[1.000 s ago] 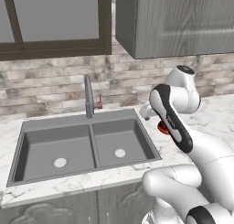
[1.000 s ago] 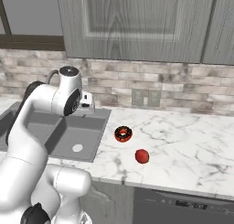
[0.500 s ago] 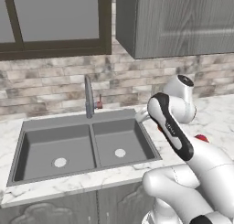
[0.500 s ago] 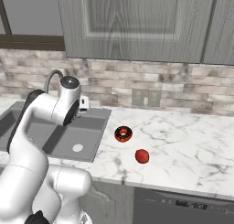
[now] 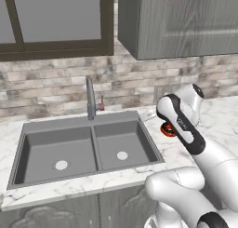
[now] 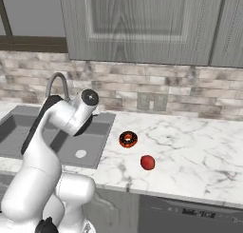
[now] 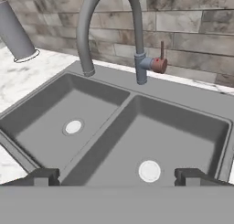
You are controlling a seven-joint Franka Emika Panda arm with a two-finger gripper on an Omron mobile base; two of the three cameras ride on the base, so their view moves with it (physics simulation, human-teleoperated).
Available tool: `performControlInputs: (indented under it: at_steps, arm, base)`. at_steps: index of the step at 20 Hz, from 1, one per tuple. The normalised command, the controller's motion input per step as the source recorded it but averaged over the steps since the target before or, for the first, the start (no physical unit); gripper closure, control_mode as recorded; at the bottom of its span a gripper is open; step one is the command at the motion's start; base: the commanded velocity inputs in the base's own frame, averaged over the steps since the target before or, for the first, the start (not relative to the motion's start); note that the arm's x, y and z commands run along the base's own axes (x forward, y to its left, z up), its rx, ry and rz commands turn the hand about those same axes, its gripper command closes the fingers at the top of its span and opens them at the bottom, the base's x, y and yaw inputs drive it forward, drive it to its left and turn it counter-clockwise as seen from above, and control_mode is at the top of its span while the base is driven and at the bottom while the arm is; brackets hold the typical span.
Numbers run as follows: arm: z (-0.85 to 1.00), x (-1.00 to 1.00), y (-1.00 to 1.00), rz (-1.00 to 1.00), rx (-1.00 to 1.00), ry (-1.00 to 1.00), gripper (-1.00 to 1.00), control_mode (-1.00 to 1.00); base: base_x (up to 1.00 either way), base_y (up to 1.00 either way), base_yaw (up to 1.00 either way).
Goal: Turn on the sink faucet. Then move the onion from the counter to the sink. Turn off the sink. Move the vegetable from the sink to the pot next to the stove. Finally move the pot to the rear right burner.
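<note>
Fingers (image 7: 43, 176) spread wide, nothing between them; gripper (image 7: 117, 175) hangs over the sink (image 7: 109, 86), 1 tip at each lower corner of the hand view.

Sink faucet (image 7: 137, 31) stands ahead of the fingers, past the far rim, roughly centred between the 2 tips and well apart from both. Slim grey gooseneck; spout arcs up and over to the left-tip side, mouth ending above the back of the left basin. Small reddish lever (image 7: 160, 63) sits on the right of its base, thin stem pointing up. No water visible.

Sink is grey, 2 basins, each with 1 round pale drain. Nearer drain (image 7: 149, 171) lies just ahead of the fingers, between the tips, closer to the right one. Divider runs diagonally from the faucet base toward the left tip.

Onion (image 6: 147, 162) lies on the white marble counter (image 6: 199, 151), off to the right of the sink, well apart from the gripper: small, round, red-orange. Dark-glazed donut (image 6: 128, 139) sits between it and the sink edge.

Grey cylinder (image 7: 16, 33) stands on the counter far left of the fingers.
</note>
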Motion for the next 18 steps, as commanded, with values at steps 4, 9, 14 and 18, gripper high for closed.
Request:
performControlInputs:
  at_steps: [4,9,14,18]
  arm:
    - [0.0,0.58,0.0,0.13,0.17,-0.11,-1.0,-1.0]
    - [0.0,0.7,0.06,0.13,0.16,-0.08,-1.0,-1.0]
    - [-0.07,0.74,0.13,0.08,0.09,-0.02,-1.0,-1.0]
    - [-0.24,0.52,0.17,0.05,0.0,-0.07,-1.0,-1.0]
  base:
    - [0.0,0.0,0.0]
    - [0.0,0.0,0.0]
    - [0.0,0.0,0.0]
    - [0.0,0.0,0.0]
